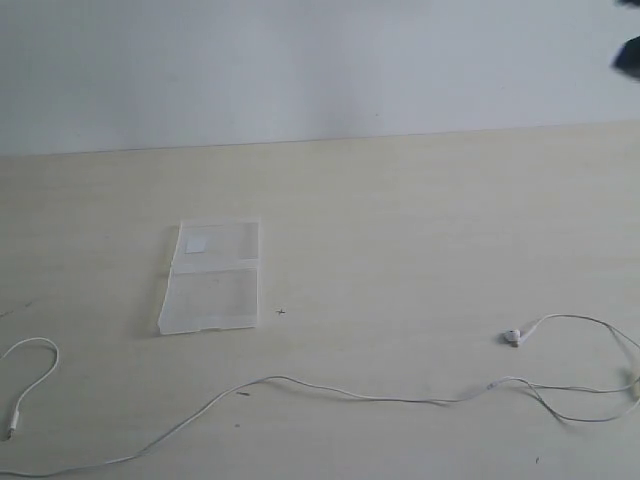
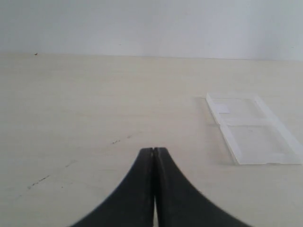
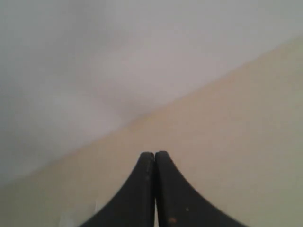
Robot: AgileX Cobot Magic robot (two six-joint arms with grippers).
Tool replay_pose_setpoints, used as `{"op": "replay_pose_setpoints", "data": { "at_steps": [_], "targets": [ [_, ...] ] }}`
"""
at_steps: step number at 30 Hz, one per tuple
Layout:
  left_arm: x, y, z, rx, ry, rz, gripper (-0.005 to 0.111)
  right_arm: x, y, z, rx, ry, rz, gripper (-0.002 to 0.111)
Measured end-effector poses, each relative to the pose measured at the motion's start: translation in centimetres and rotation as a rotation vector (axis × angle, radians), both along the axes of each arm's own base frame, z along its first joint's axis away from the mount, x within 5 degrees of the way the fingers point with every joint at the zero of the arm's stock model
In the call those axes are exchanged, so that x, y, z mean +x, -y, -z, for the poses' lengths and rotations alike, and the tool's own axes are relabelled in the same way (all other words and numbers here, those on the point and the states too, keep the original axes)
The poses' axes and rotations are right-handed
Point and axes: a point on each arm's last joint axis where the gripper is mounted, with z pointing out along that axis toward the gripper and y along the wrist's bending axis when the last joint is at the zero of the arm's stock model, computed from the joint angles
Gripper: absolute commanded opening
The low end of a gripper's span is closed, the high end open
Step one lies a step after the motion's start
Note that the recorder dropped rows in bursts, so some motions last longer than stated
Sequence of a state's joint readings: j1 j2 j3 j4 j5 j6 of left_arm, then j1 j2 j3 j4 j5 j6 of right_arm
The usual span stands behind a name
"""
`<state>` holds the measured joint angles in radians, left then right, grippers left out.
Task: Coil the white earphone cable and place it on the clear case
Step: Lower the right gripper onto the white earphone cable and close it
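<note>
Lying uncoiled near clear case (image 1: 210, 278), white earphone cable (image 1: 350, 397); both end effectors (image 2: 154, 150) (image 3: 155, 153) closed, empty

The right hand (image 3: 154, 154) rises from the near edge, its two black fingers (image 3: 137, 194) pressed together along a thin seam, tips level; taking the way they point as twelve o'clock, the pale beige desk (image 3: 227, 123) spreads ahead and out toward three o'clock; a blurred grey-white wall (image 3: 94, 61) stands beyond, from twelve round to nine o'clock; the line where desk meets wall runs on a slant; a tiny orange speck (image 3: 173, 220) sits on one finger; a faint whitish mark (image 3: 94, 205) lies on the desk near nine o'clock, too blurred to name.
</note>
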<state>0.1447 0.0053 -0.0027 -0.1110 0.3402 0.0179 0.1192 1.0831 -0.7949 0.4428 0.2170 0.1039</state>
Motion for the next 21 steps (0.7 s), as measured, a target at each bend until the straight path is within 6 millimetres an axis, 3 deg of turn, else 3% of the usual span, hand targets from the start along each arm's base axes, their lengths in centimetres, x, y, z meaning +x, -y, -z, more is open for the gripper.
{"op": "replay_pose_setpoints", "data": {
  "at_steps": [2,5,8,11,15,17,21],
  "targets": [
    [0.0,0.0,0.0,0.000,0.000,0.000,0.000,1.3,-2.3,1.1,-0.070,-0.107,-0.161,0.000],
    [0.0,0.0,0.0,0.000,0.000,0.000,0.000,2.7,-7.2,1.9,-0.262,-0.174,-0.567,0.000],
    [0.0,0.0,0.0,0.000,0.000,0.000,0.000,2.7,-12.3,1.9,-0.353,-0.216,-1.002,0.000],
    [0.0,0.0,0.0,0.000,0.000,0.000,0.000,2.4,-16.4,1.9,-0.454,-0.274,-1.294,0.000],
    [0.0,0.0,0.0,0.000,0.000,0.000,0.000,1.8,-20.5,3.8,-0.761,-0.361,-1.535,0.000],
    [0.0,0.0,0.0,0.000,0.000,0.000,0.000,1.5,-22.5,4.9,-0.936,-0.371,-1.590,0.000],
    [0.0,0.0,0.0,0.000,0.000,0.000,0.000,0.5,-25.6,7.2,-1.122,-0.392,-1.648,0.006]
  ]
}}
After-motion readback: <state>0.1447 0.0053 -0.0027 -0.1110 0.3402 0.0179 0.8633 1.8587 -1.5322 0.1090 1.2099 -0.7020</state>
